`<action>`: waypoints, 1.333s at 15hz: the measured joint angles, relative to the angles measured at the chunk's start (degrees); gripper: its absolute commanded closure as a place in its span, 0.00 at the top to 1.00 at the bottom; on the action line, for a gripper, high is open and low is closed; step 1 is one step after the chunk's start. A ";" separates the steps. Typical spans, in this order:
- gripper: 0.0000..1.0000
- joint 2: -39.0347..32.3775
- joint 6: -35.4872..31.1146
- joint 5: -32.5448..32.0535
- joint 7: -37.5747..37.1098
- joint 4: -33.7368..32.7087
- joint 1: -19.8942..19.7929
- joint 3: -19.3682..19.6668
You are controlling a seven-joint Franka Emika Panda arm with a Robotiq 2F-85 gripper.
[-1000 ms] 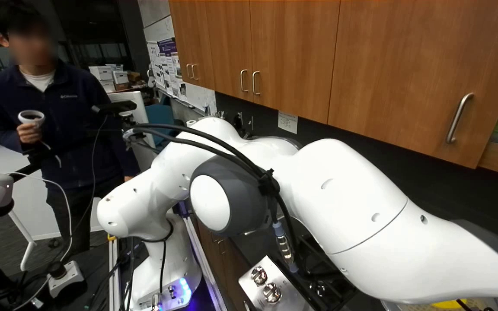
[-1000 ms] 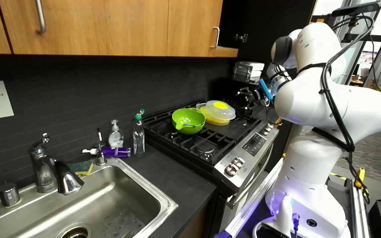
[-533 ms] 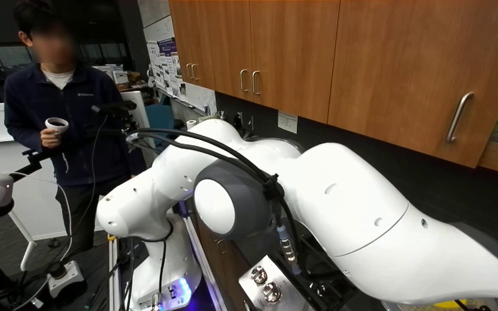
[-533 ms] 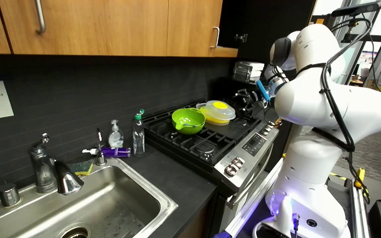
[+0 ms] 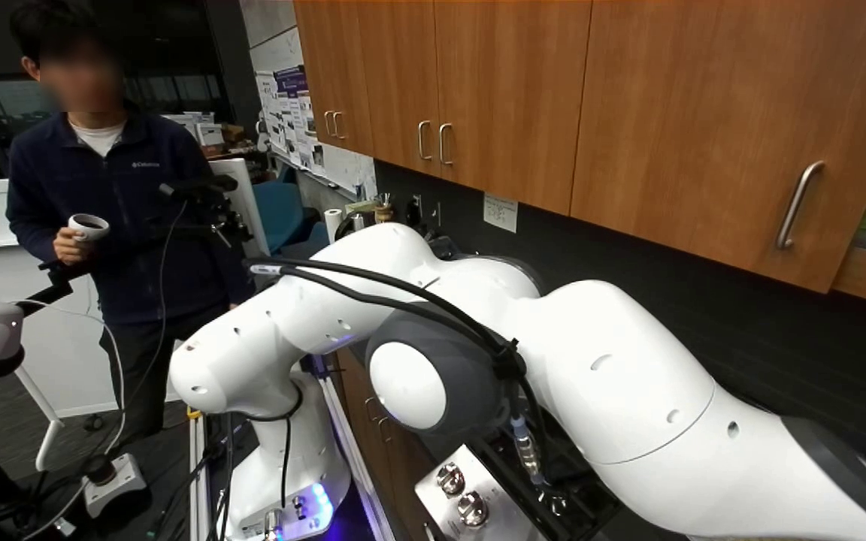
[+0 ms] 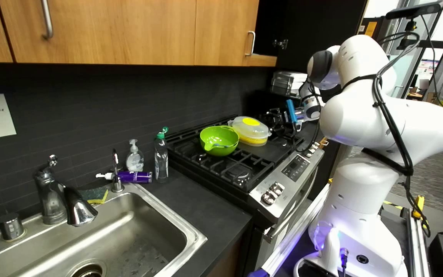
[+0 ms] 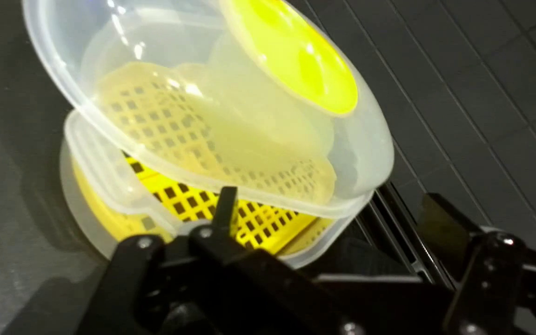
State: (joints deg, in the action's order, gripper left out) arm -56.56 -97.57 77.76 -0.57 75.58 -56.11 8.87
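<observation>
Container (image 6: 253, 142), its clear lid (image 7: 231, 135) tilted, seemingly because it rests off-centre on the rim, partly bares a yellow strainer (image 7: 189, 200). Just beside, the gripper (image 7: 331, 204) stands spread wide, grasping nothing. Wooden cabinets (image 6: 129, 30) hang on the far side; below, the stove (image 6: 265, 156) carries the container right of a green bowl (image 6: 212, 135).

this is a kitchen: sink (image 6: 160, 227), gas stove (image 6: 282, 180) and wooden cabinets (image 6: 129, 30) show it.

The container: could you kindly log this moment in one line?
fingers: open, contact unclear | lid: askew over container | yellow insert: partly uncovered
</observation>
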 measured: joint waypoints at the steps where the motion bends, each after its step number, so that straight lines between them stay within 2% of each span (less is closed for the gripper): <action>1: 1.00 -0.23 -0.54 1.51 -0.31 -0.01 -0.04 -0.04; 5: 1.00 -0.65 -1.16 4.76 -1.57 0.11 -0.66 -0.05; 9: 1.00 -1.01 1.47 4.13 -2.19 0.03 -1.31 0.28; 14: 1.00 -2.03 14.79 -5.30 -2.10 -1.45 -2.91 1.70; 17: 1.00 -3.11 24.03 -11.12 -1.93 -4.49 -4.01 1.80; 20: 1.00 -4.41 30.08 -14.44 -1.93 -8.06 -4.41 1.75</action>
State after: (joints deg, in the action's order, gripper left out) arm -60.97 -67.49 63.32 -2.50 67.52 -60.52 10.62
